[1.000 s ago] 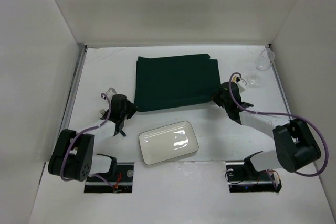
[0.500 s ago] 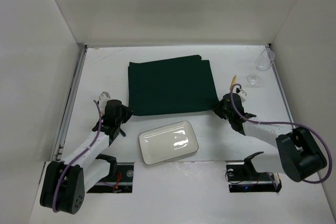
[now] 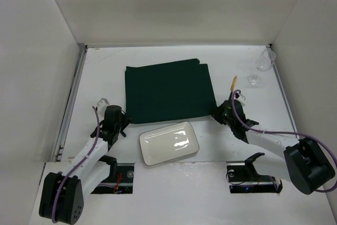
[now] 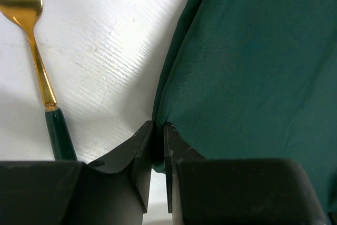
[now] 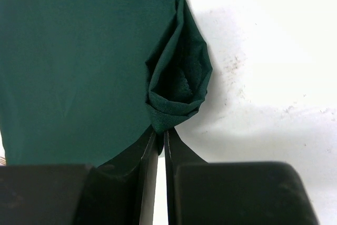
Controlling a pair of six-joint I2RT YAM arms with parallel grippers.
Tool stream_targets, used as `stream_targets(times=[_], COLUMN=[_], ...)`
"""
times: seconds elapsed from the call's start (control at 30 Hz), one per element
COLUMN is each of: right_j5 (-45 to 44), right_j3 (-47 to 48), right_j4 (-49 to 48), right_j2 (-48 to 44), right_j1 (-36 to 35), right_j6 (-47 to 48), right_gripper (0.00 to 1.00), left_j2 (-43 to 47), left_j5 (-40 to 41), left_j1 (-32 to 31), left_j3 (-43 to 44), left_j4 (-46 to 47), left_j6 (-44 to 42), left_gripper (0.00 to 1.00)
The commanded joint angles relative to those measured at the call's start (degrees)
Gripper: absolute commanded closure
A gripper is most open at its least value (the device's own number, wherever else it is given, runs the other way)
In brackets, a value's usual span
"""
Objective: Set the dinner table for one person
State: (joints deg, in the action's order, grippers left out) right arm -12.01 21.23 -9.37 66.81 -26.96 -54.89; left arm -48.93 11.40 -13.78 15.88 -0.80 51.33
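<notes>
The dark green cloth mat (image 3: 169,91) lies spread on the white dinner table (image 3: 105,67). My left gripper (image 3: 124,121) is nearly shut on the mat's near left corner; the left wrist view shows the cloth (image 4: 253,67) pinched between the jaws (image 4: 158,130). My right gripper (image 3: 217,112) is shut on the near right corner, where the cloth (image 5: 179,85) bunches into a fold at the jaws (image 5: 160,135). A white rectangular plate (image 3: 169,143) lies just in front of the mat. A gold fork with a green handle (image 4: 39,69) lies left of the mat.
A clear glass (image 3: 265,60) stands at the far right corner, with a small glass piece (image 3: 254,79) nearer. A gold utensil tip (image 3: 234,82) lies right of the mat. Side rails (image 3: 73,90) and white walls bound the table.
Both grippers have pulled the mat toward the near edge and a little left. Its near edge now lies close to the plate, and the arms have drawn back.
</notes>
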Motion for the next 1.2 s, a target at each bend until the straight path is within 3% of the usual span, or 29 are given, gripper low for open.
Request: stream_targets(times=[0.0, 0.37, 0.57, 0.7, 0.8, 1.0, 1.17], right_j5=[-4.95, -7.41, -6.97, -8.29, -8.99, -8.38, -5.66], right_j3=[-1.72, -4.18, -4.71, -4.18, -3.75, -4.18, -2.35], right_j4=[1.37, 6.20, 6.99, 12.25, 16.12, 19.91, 19.12], right_j2=[-2.64, -10.38, -12.13, -19.06, -26.18, -34.11, -29.03], right_j1=[0.29, -0.94, -2.08, -4.63, -7.09, -8.50, -12.18], right_j6=[0.32, -1.27, 0.75, 1.89, 3.65, 2.86, 4.61], right_gripper=[0.87, 0.86, 0.49, 0.37, 0.32, 0.33, 0.38], left_j2=[-1.34, -7.68, -1.97, -2.83, -5.73, -12.15, -15.84], left_j5=[4.42, 4.24, 4.69, 4.51, 3.98, 4.07, 4.16], left_j1=[0.55, 0.21, 0.38, -1.20, -2.78, -6.83, -6.30], left_j3=[2.75, 5.04, 4.16, 4.86, 5.56, 7.41, 7.76], left_j4=[-2.02, 1.24, -1.31, -2.89, -2.10, -0.44, 1.67], left_j6=[-2.64, -4.22, -3.78, -4.92, -5.28, -5.54, -5.45], left_gripper=[0.90, 0.91, 0.85, 0.67, 0.61, 0.65, 0.81])
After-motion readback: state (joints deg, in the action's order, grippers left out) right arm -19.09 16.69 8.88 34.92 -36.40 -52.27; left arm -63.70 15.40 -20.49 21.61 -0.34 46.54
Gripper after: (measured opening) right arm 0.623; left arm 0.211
